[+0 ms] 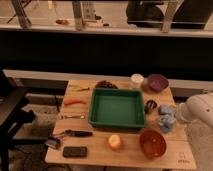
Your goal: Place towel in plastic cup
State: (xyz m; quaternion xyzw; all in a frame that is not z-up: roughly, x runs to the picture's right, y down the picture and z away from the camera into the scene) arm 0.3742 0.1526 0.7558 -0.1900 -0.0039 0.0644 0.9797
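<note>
Pincer [172,118], finger state indiscernible, sits at right desk [125,152] edge over blue towel [166,111] and plastic cup [166,125]; centre towel above rim before release.

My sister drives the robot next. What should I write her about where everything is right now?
Pincer: at the table's right edge, by the blue things there; the white arm comes in from the right.
Blue towel and light blue plastic cup: right of the green tray, close together; whether the towel is gripped is unclear.
Done: the towel does not look to be in the cup yet.
Left: put the towel into the cup, let go.
</note>
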